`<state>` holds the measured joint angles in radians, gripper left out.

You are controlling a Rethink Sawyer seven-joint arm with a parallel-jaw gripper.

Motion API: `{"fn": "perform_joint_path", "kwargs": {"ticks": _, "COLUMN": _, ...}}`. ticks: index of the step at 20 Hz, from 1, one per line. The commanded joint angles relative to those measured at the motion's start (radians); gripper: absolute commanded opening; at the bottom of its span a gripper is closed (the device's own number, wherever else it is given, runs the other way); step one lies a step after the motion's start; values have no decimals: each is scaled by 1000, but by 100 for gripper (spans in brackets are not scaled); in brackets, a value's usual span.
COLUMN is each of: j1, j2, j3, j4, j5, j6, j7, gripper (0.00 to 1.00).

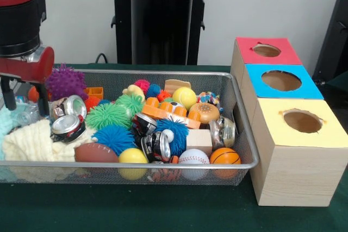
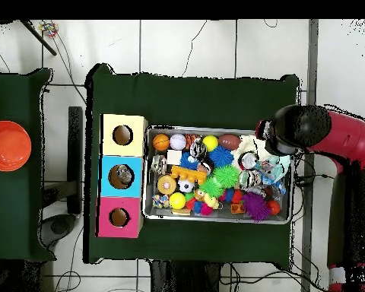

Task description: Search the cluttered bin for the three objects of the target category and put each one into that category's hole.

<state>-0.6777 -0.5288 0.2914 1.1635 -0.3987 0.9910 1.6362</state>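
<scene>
The silver wire-mesh bin (image 1: 163,73) is full of clutter: a basketball (image 1: 224,156), a baseball (image 1: 193,157), a brown football (image 1: 95,152), yellow balls (image 1: 132,156), blue (image 1: 113,137), green (image 1: 107,115) and purple (image 1: 65,81) spiky balls, crushed cans (image 1: 68,126) and a wooden block (image 1: 199,139). My gripper (image 1: 24,101) hangs over the bin's left end in the front view, with its black fingers (image 1: 6,93) wide apart and nothing held. In the overhead view the arm's head (image 2: 292,129) covers the gripper, above the bin's (image 2: 216,128) right end.
Three boxes with round holes stand in a row beside the bin: red (image 1: 288,55), blue (image 1: 255,85) and yellow (image 1: 272,129). A white cloth (image 1: 32,142) lies under the gripper's end of the bin. An orange bowl (image 2: 7,144) sits on a side table.
</scene>
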Motion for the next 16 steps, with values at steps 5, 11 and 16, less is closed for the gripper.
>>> {"fn": "perform_joint_path", "kwargs": {"ticks": 5, "j1": -57, "j2": -19, "j3": 75, "j4": 73, "j5": -78, "j6": 74, "j7": -354, "gripper": 100}}
{"fn": "perform_joint_path", "kwargs": {"ticks": 11, "j1": -93, "j2": -33, "j3": 81, "j4": 132, "j5": -44, "j6": 98, "j7": -318, "gripper": 100}}
{"fn": "perform_joint_path", "kwargs": {"ticks": 16, "j1": -118, "j2": -57, "j3": 90, "j4": 212, "j5": -21, "j6": 59, "j7": -274, "gripper": 100}}
